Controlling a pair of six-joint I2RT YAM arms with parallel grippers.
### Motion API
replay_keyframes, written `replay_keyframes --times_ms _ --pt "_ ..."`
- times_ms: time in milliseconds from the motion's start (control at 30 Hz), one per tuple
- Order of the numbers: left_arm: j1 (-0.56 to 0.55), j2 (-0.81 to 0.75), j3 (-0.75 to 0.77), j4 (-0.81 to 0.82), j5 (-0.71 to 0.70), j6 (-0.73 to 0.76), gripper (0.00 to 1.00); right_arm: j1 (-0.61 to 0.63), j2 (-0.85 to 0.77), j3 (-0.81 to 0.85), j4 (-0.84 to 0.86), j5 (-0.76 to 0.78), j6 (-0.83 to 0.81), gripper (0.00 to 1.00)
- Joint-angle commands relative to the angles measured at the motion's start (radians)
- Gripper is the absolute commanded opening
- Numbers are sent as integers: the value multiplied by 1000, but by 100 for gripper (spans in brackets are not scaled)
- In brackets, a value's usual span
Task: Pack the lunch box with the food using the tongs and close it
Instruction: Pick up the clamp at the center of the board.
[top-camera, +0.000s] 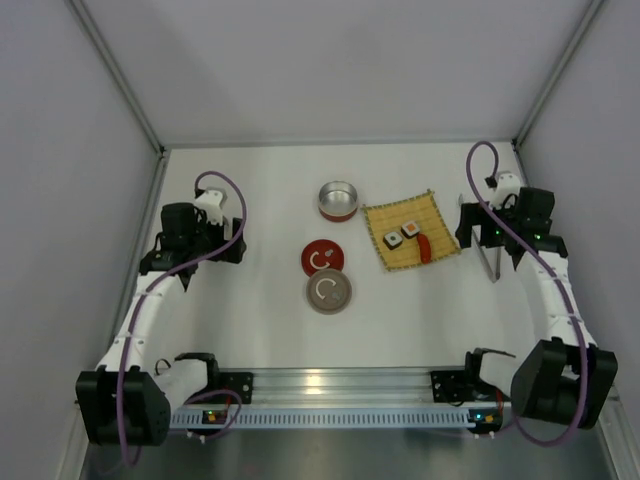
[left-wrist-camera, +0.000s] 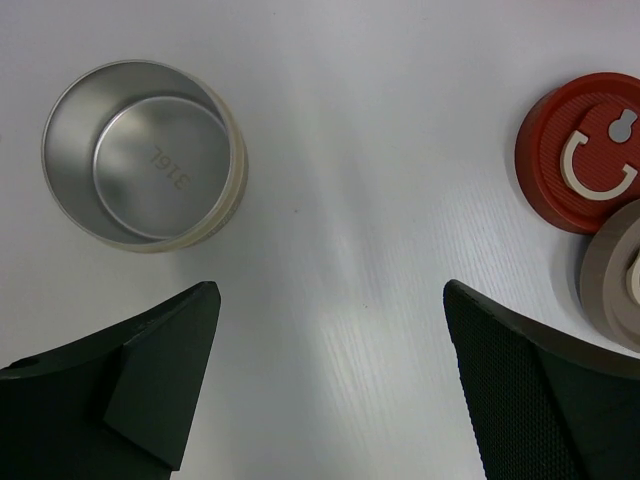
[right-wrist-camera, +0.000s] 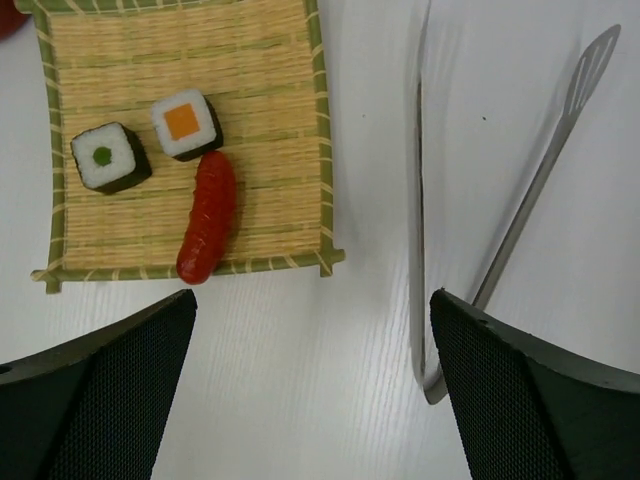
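Your left gripper (left-wrist-camera: 328, 292) hovered at nine o'clock and your right gripper (right-wrist-camera: 312, 297) at three o'clock, both with fingers (left-wrist-camera: 160, 350) spread wide, holding nothing.

Food items: two sushi rolls (right-wrist-camera: 186, 124) (right-wrist-camera: 110, 157) and one red sausage piece (right-wrist-camera: 207, 230). Utensils: one pair of tongs (right-wrist-camera: 418, 200). Containers: one metal tin (left-wrist-camera: 160, 150); two lids, one red lid (left-wrist-camera: 585, 160) and one grey lid (left-wrist-camera: 610, 275). Mats: one bamboo mat (right-wrist-camera: 270, 60).

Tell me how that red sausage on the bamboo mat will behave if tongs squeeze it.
The red sausage looks rounded and glossy, so it may slip or roll between narrow tongs. It is small, probably light. One end lies at the edge of the bamboo mat, so a nudge could push it off.
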Motion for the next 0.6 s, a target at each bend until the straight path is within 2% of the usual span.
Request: replay_keyframes --times_ms 0,200,300,567 --pt "-4 20 28 8 35 25 98 -68 6 -17 4 -25 7 99" --pt "-4 26 20 23 58 36 99 -235 109 39 -86 -54 -19 99" --pt "-4 38 23 19 73 41 98 -282 155 57 -119 4 -37 99" --pt "-4 64 20 11 136 48 98 -313 331 163 -214 141 -108 99"
